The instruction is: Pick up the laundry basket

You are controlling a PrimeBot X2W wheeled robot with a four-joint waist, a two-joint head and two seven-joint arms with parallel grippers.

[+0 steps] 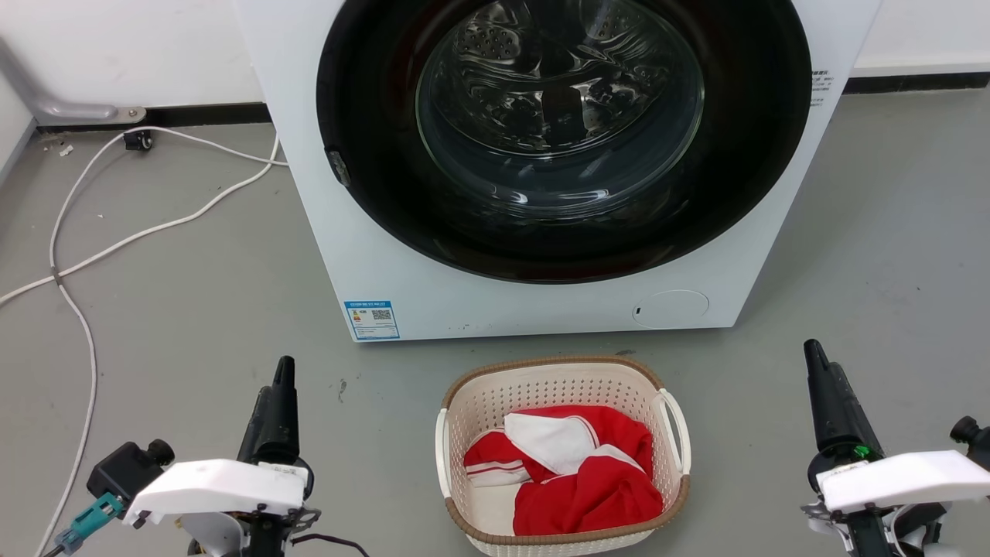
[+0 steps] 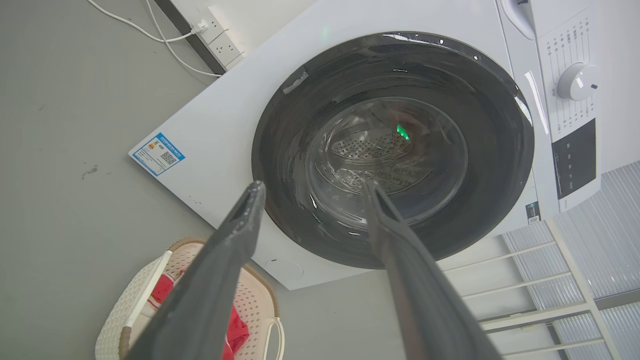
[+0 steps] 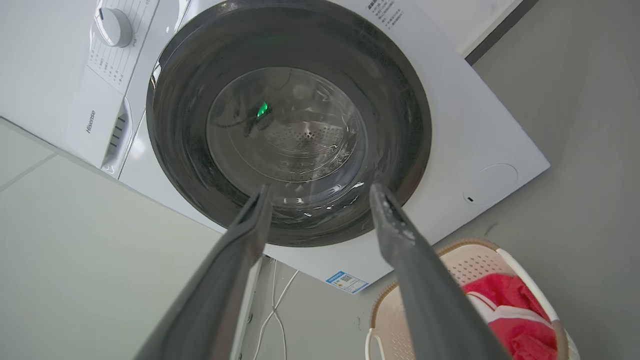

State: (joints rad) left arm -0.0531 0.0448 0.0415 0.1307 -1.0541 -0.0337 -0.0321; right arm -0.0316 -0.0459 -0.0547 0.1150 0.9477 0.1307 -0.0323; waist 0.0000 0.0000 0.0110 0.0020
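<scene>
Flanking the laundry basket (image 1: 541, 391), my left gripper (image 2: 312, 187) and right gripper (image 3: 320, 189) stand open and empty. Likely light, stiff plastic; take both white side handles (image 1: 679, 429).

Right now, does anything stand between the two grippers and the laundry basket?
Nothing visible does. Only bare floor lies between the left gripper and the laundry basket, and between the right gripper and it. The washer stands behind the laundry basket.

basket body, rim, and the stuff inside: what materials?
The laundry basket looks like moulded matte cream plastic, going by its regular punched holes. Its rim is brown with a woven look, probably plastic too, though that is unclear. The garment is soft red and white fabric, judging by its folds.
</scene>
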